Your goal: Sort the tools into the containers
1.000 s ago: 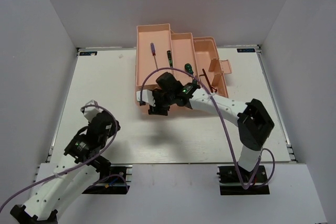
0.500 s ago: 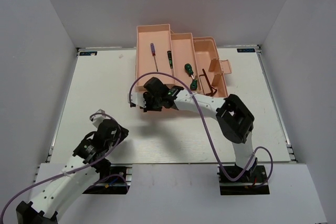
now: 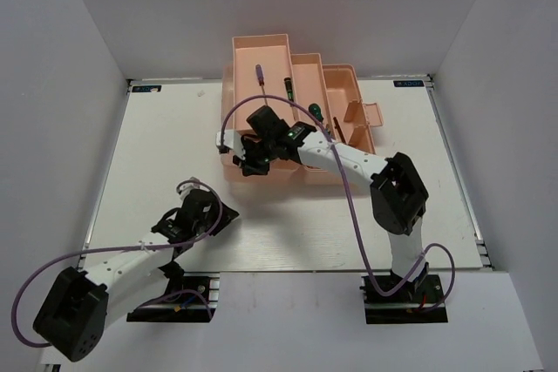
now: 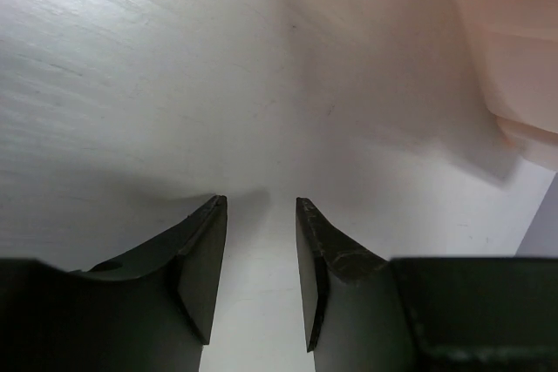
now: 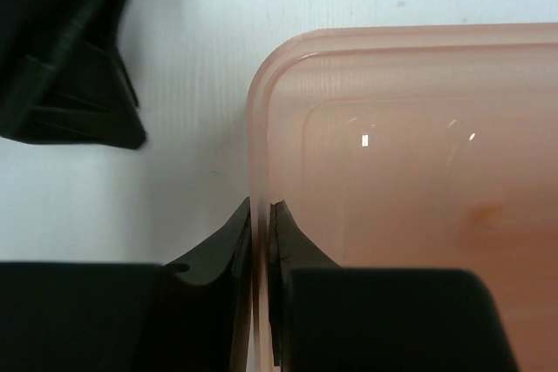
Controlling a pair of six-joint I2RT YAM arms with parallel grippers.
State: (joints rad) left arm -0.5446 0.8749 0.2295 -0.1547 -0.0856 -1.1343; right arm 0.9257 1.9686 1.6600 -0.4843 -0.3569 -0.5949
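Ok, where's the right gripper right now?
In the top view, the right gripper is at the near-left corner of the toolbox. Its wrist view shows the jaws shut on the pink rim there.

**Top view:** the right arm [image 3: 349,158] hid the near-left part of the toolbox [image 3: 275,50]. A purple-handled screwdriver and parts of two green-handled ones [image 3: 316,111] showed past it.

**Left wrist view:** the toolbox was blurred and cut off by the top-right corner.

**Right wrist view:** the toolbox ran off the right and bottom edges. A dark shape [image 5: 65,50] was cropped at the upper left — it was the left gripper.
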